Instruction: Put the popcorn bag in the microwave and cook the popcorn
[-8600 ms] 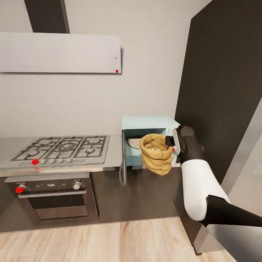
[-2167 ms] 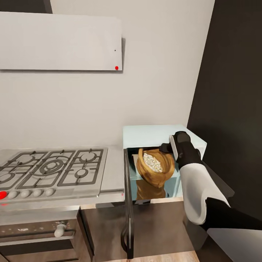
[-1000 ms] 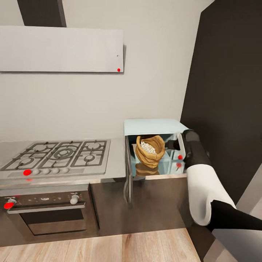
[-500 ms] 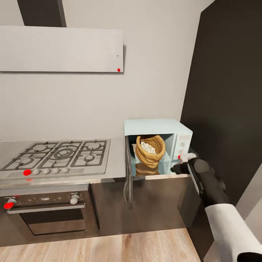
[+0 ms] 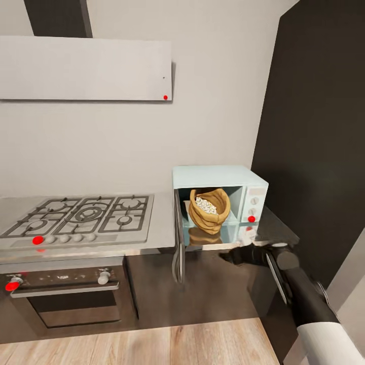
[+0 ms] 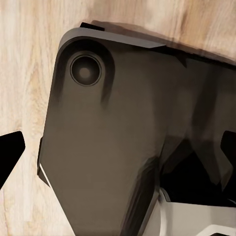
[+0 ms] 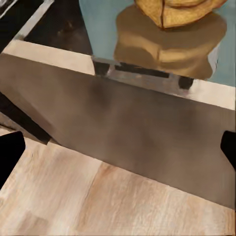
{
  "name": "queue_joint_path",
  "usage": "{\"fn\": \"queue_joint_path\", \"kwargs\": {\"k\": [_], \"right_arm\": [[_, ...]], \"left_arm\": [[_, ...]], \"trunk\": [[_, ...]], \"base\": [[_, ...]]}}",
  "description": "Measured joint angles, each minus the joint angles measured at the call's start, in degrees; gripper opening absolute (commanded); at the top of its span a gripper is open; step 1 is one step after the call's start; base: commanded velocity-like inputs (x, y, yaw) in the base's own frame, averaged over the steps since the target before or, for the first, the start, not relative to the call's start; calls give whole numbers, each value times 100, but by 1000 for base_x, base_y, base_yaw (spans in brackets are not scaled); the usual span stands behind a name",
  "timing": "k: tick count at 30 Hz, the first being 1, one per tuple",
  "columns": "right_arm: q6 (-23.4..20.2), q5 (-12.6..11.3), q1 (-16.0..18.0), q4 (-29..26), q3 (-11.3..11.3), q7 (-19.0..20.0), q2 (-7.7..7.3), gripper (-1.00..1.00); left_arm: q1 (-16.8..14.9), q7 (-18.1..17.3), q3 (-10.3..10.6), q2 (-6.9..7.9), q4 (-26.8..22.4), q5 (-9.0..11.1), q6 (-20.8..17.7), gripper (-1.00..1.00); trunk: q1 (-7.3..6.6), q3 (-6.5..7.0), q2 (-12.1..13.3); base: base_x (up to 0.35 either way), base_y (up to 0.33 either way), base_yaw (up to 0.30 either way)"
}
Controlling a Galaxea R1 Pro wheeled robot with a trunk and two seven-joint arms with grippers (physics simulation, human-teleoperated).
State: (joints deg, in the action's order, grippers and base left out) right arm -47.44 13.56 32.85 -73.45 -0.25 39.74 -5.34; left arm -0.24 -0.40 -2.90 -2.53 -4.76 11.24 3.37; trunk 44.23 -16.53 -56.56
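Kitchen, head view. The microwave (image 5: 219, 197) stands on the countertop (image 5: 161, 223), its door (image 5: 177, 238) swung out edge-on toward me. The popcorn bag (image 5: 208, 209) sits upright inside the cavity, popcorn (image 5: 205, 205) showing at its mouth. My right gripper (image 5: 229, 255), released and empty, hangs below and in front of the cavity; the door lies to its left, so I judge this arm nearer for closing. My left gripper (image 6: 118, 147) also appears released, over flooring.

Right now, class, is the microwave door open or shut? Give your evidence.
Open. The microwave shows its pale-blue cavity with the popcorn bag sitting inside, and the door stands swung out edge-on at the cavity's left side.
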Motion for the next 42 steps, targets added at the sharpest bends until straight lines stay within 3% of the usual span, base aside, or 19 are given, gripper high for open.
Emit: {"fn": "queue_joint_path", "kwargs": {"k": [1, 4, 8, 14, 29, 35, 42], "right_arm": [[392, -280, -2, 1, -69, -18, 103, 100], [1164, -617, -3, -1, -113, -95, 167, 100], [1647, -965, -4, 7, -122, -356, 216, 100], [2467, -1098, -3, 346, -116, -693, 333, 100], [2892, -1116, -2, 771, -113, -839, 364, 100], [2918, -1111, -2, 803, -120, -864, 464, 100], [2940, -1109, -2, 798, -121, -864, 481, 100]], "left_arm": [[0, 0, 0, 0, 0, 0, 0, 100], [0, 0, 0, 0, 0, 0, 0, 100], [0, 0, 0, 0, 0, 0, 0, 100], [0, 0, 0, 0, -8, -6, 2, 100], [0, -45, 8, 0, -17, -22, 1, 100], [0, -43, 8, 0, -11, -22, 1, 100], [0, -40, 8, 0, -10, -22, 1, 100]], "trunk": [[0, 0, 0], [0, 0, 0], [0, 0, 0], [0, 0, 0], [-2, 0, -1], [-2, 0, -1], [-1, 0, -1]], "base": [[0, 0, 0], [0, 0, 0], [0, 0, 0], [0, 0, 0], [128, 0, 0], [187, 0, 0], [156, 0, 0]]}}
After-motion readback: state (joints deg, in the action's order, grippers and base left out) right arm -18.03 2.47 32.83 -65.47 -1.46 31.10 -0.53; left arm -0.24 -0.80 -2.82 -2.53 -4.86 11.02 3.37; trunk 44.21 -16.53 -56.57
